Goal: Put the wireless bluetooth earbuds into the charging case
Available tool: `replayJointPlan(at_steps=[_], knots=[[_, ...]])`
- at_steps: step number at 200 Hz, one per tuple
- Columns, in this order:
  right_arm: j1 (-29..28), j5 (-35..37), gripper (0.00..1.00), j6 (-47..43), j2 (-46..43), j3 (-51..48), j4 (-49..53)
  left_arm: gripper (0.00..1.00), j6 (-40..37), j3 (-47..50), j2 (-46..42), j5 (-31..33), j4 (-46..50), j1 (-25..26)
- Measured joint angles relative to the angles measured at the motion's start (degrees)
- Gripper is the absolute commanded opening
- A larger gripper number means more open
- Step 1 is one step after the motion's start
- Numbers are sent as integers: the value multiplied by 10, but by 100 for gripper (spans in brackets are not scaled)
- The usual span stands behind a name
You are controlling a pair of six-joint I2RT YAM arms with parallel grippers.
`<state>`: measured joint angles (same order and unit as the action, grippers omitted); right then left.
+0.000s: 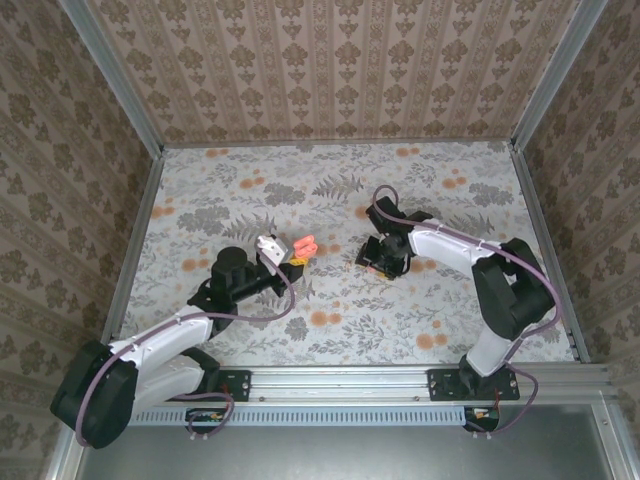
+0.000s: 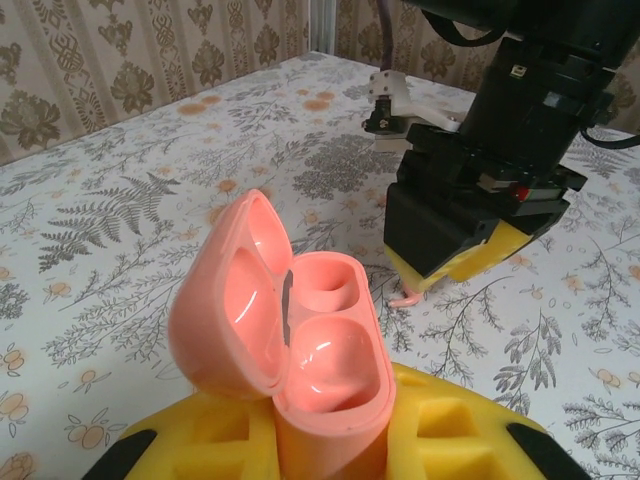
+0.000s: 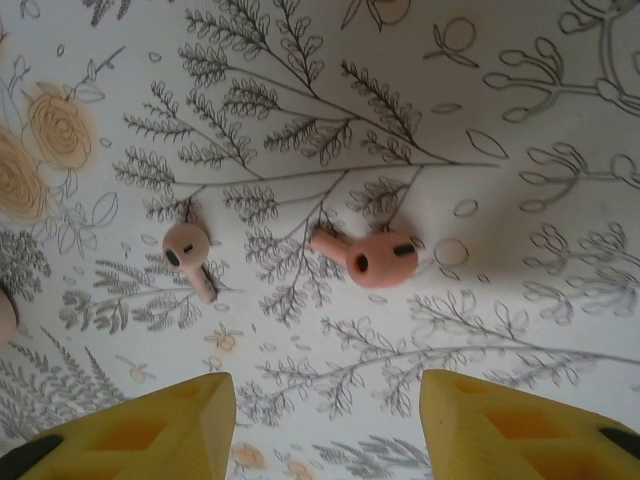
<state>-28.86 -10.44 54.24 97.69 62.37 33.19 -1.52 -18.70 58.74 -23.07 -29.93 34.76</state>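
Left gripper clamps the charging case (lid open); right gripper hangs parted, apparently empty, above the earbuds.

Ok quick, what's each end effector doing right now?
Left end effector: closed, holding the open pink charging case.
Right end effector: open, empty, above the two earbuds.

Bright, even light; soft shadows, slight blur.
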Motion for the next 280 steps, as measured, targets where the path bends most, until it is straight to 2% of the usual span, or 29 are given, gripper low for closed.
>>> replayJointPlan(at_steps=[117,194,227,244,280], knots=[[14,0,44,-1,84,40,-6,20,-2,11,-28,4,13,-16],[24,-7,42,-37,130,105,19,20,-3,11,-29,4,13,-23],[25,-5,43,-55,138,118,-4,20,-6,11,-30,5,13,-26],[24,5,47,-66,138,126,-1,20,-7,11,-30,5,13,-26],[13,67,45,-87,132,155,64,20,-7,11,-30,5,13,-26]])
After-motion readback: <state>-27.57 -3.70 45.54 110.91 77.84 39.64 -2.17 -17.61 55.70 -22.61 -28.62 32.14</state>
